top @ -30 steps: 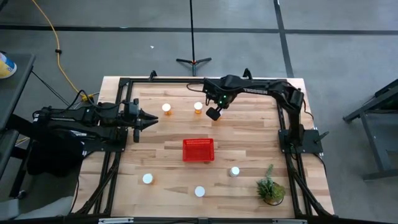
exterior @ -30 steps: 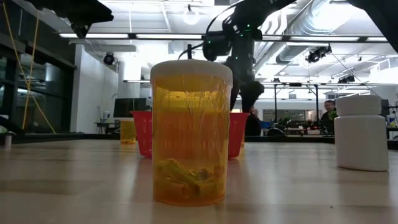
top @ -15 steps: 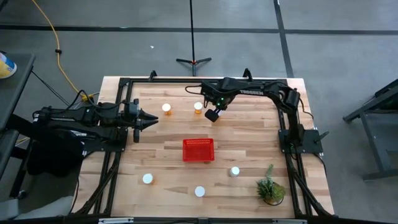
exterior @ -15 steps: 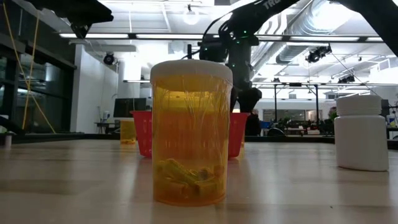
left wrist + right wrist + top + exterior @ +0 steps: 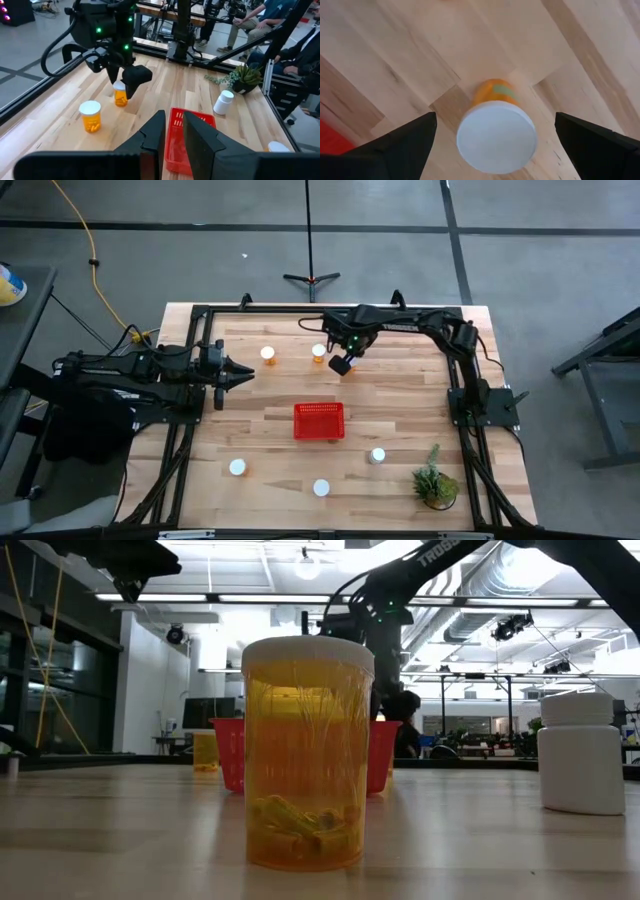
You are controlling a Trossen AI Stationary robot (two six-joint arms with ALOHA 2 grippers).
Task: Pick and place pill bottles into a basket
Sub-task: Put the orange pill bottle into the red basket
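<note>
Several pill bottles with white caps stand upright on the wooden table (image 5: 400, 395). Three orange ones stand at the far side (image 5: 268, 354) (image 5: 319, 352), and three near the front edge (image 5: 237, 467) (image 5: 321, 487) (image 5: 377, 455). The red mesh basket (image 5: 319, 420) sits mid-table. My right gripper (image 5: 340, 364) is open and hovers just above the far orange bottle (image 5: 496, 135), with a finger standing off each side of its cap. My left gripper (image 5: 245, 375) waits at the table's left side; its fingers (image 5: 173, 125) stand a narrow gap apart and hold nothing.
A small green potted plant (image 5: 435, 480) stands at the near right corner. A dark frame (image 5: 300, 310) runs along the table's far and side edges. In the left wrist view, people (image 5: 250, 15) sit beyond the table. Bare wood lies between the basket and the far bottles.
My right gripper has moved a little toward the table's left edge and down, closing in over the far orange bottle. The bottles and the basket have stayed where they were.
</note>
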